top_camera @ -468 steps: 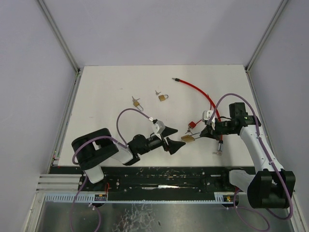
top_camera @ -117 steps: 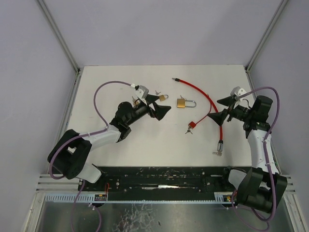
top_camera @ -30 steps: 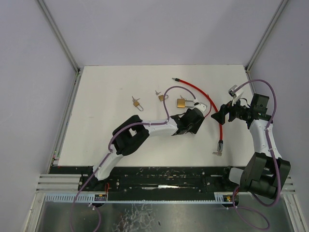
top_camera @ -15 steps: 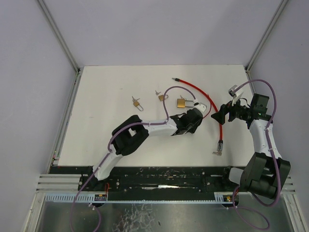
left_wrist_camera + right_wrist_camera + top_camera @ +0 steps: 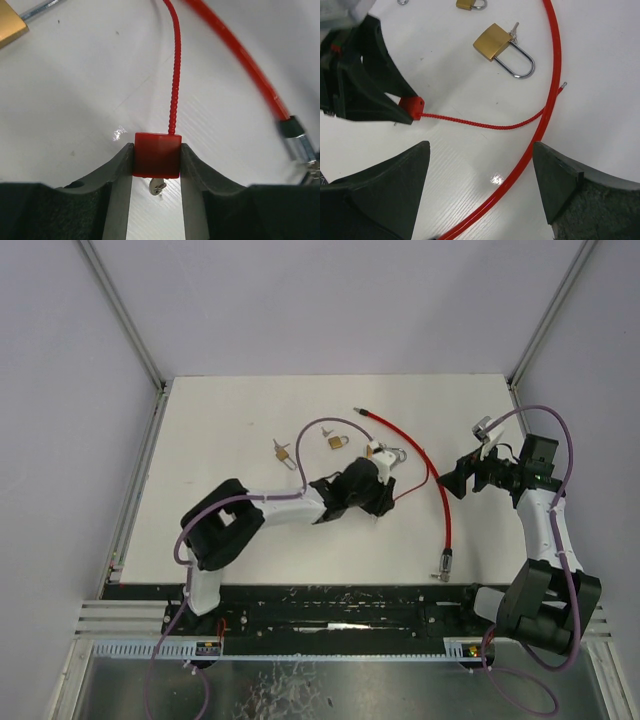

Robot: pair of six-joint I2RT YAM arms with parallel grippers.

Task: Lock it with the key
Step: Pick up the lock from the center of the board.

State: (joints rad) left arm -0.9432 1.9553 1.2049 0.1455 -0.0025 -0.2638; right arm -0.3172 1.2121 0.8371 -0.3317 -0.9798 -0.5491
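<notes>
My left gripper (image 5: 156,161) is shut on a small red padlock (image 5: 156,155), one finger on each side of its body. A silver key (image 5: 157,187) sticks out of the lock's underside, between my fingers. The lock's thin red beaded cable (image 5: 173,75) runs away from me to the thick red cable (image 5: 235,50). In the right wrist view the red padlock (image 5: 412,107) shows at the tips of the left gripper (image 5: 395,112). My right gripper (image 5: 480,185) hangs open above the thick red cable (image 5: 552,90), holding nothing. From above, the left gripper (image 5: 372,495) covers the lock.
A brass padlock (image 5: 493,41) with a key in it lies beyond the thin cable. Two smaller brass padlocks (image 5: 338,442) (image 5: 283,452) lie further left. The thick cable's metal end (image 5: 440,568) rests near the table's front edge. Side walls enclose the white table (image 5: 220,420).
My left gripper has closed on the red padlock and drawn back to the left, dragging the thick red cable with it. The right arm has moved, and its gripper has opened.
</notes>
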